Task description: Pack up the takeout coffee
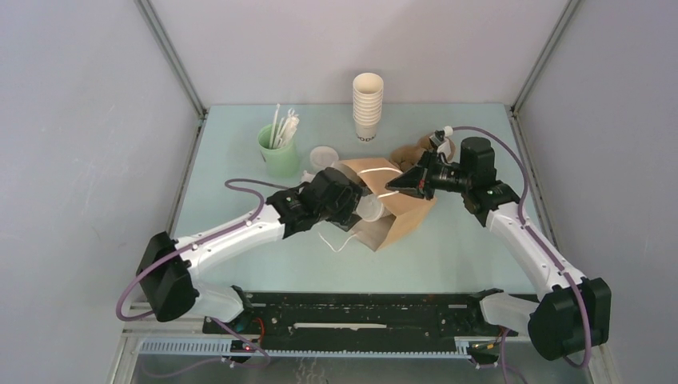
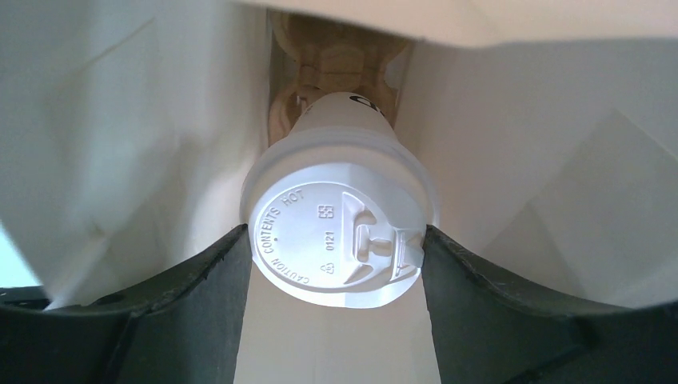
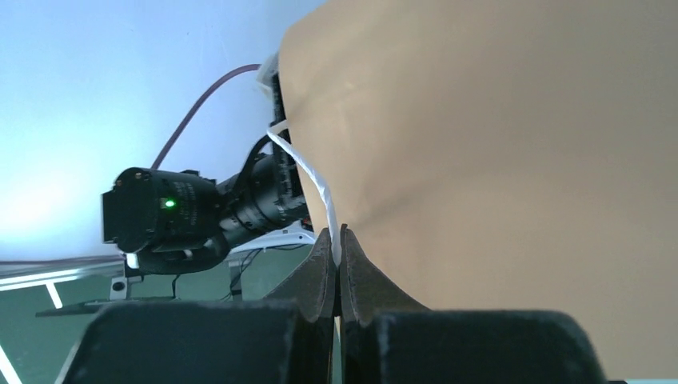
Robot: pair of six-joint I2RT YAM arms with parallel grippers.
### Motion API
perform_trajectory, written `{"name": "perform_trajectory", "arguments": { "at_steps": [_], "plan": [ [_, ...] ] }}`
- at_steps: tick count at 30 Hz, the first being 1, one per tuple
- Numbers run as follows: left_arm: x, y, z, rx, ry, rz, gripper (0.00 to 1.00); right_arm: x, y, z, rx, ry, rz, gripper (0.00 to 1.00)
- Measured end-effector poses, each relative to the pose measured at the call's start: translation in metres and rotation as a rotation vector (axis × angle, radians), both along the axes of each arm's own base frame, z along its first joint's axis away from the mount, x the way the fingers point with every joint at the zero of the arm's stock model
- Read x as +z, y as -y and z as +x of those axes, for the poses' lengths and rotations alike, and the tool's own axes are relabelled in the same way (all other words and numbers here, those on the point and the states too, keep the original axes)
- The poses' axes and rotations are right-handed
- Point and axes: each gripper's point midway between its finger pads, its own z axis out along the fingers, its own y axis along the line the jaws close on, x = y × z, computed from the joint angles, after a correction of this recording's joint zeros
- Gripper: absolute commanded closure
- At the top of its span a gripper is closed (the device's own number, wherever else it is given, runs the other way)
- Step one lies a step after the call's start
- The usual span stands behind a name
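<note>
Left gripper clamps the takeout coffee by its lid, base-first inside the paper bag. Right gripper pinches the white handle shut, holding the mouth open. We judge: push deeper, keep the lid level, then release.

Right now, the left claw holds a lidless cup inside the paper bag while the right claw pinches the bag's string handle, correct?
Not lidless: the left wrist view shows a white lid on the cup. Otherwise right: the left gripper holds it inside the paper bag, and the right gripper pinches the string handle.
</note>
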Motion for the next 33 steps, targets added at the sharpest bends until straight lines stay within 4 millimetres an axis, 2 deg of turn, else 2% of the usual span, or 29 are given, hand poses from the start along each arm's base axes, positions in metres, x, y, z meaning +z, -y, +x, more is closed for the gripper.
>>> {"name": "perform_trajectory", "arguments": {
  "at_steps": [3, 6, 10, 13, 15, 18, 24, 28, 33],
  "plan": [
    [0.008, -0.002, 0.000, -0.025, 0.013, 0.033, 1.00, -0.003, 0.007, -0.001, -0.019, -0.010, -0.024, 0.97],
    [0.016, -0.006, 0.004, -0.037, 0.031, 0.052, 1.00, -0.004, 0.012, -0.002, -0.027, -0.007, -0.067, 1.00],
    [0.019, -0.014, 0.007, -0.047, 0.035, 0.091, 1.00, 0.012, 0.017, 0.002, -0.042, 0.055, -0.127, 1.00],
    [0.032, -0.017, 0.012, -0.051, 0.048, 0.105, 1.00, 0.028, 0.021, 0.004, -0.050, 0.126, -0.164, 0.99],
    [0.044, -0.015, 0.018, -0.052, 0.066, 0.099, 1.00, 0.034, 0.024, 0.004, -0.055, 0.153, -0.190, 0.83],
    [0.054, -0.011, 0.024, -0.056, 0.076, 0.097, 1.00, 0.041, 0.030, 0.004, -0.068, 0.191, -0.246, 0.69],
    [0.043, -0.005, 0.028, -0.076, 0.042, 0.141, 1.00, 0.063, 0.037, -0.002, -0.077, 0.320, -0.388, 0.35],
    [0.039, -0.004, 0.029, -0.086, 0.026, 0.166, 1.00, 0.071, 0.029, -0.017, -0.027, 0.437, -0.519, 0.25],
    [0.050, -0.002, 0.030, -0.097, 0.040, 0.170, 1.00, 0.066, 0.019, -0.040, 0.080, 0.602, -0.708, 0.23]
  ]
}}
